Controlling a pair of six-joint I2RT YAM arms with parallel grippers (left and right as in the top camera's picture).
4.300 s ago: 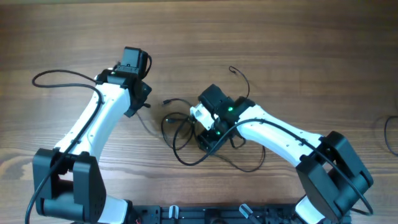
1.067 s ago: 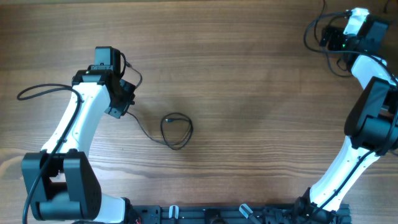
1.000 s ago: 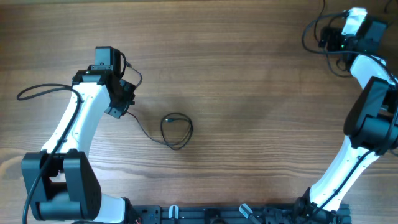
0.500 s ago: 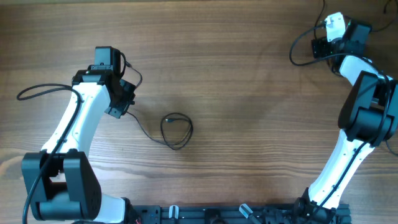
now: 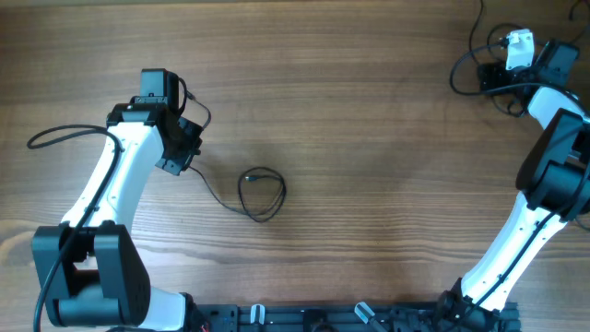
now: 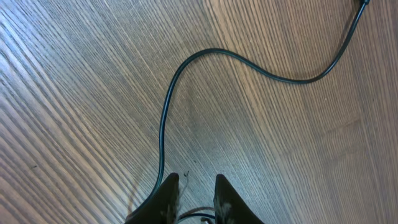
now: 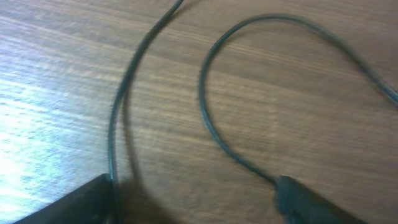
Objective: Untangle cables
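Overhead: cable under left gripper

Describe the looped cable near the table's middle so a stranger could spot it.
On the wooden table, look near the left hand. A thin black cable curls into one small loop there, its tail running to that hand. Unlike the cables bunched at the far right corner, it lies alone.

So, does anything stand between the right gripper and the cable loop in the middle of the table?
Nothing visible does. Between the right gripper, at the far right corner, and the cable loop there is only bare table. The other cables lie right by its open jaws, not on that path.
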